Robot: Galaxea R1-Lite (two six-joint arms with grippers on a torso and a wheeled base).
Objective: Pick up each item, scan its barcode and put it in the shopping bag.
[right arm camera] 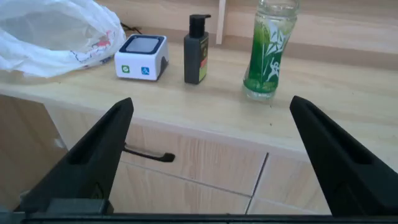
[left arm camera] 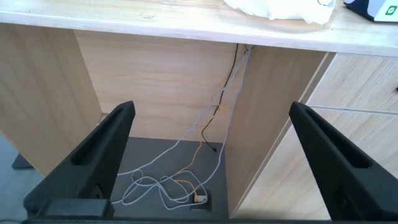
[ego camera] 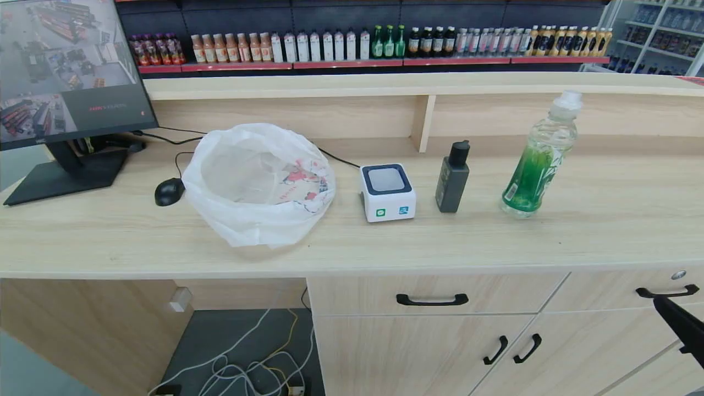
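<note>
Right wrist view: right gripper (right arm camera: 211, 104) gaped wide, empty, low before the drawers (right arm camera: 205, 149). The left gripper (left arm camera: 211, 112) was likewise spread and empty, below the counter (left arm camera: 155, 25). Farther on stood shopping bag (ego camera: 258, 184), scanner (ego camera: 386, 192), dark pump bottle (ego camera: 452, 179) and green drink bottle (ego camera: 536, 159) — both bottles unbagged. Task judged unstarted. Barcodes not visible — bag's bottom hard to read.

On the counter (ego camera: 605, 220), from left to right: the monitor (ego camera: 66, 71), the mouse (ego camera: 169, 191), the shopping bag (ego camera: 258, 184) just beside the mouse, the scanner (ego camera: 387, 192), the pump bottle (ego camera: 452, 177) and the drink bottle (ego camera: 539, 157), both upright. A shelf of bottles (ego camera: 330, 45) runs behind the counter. Below it are drawers (ego camera: 432, 300) on the right and cables (ego camera: 242, 368) on the floor on the left
</note>
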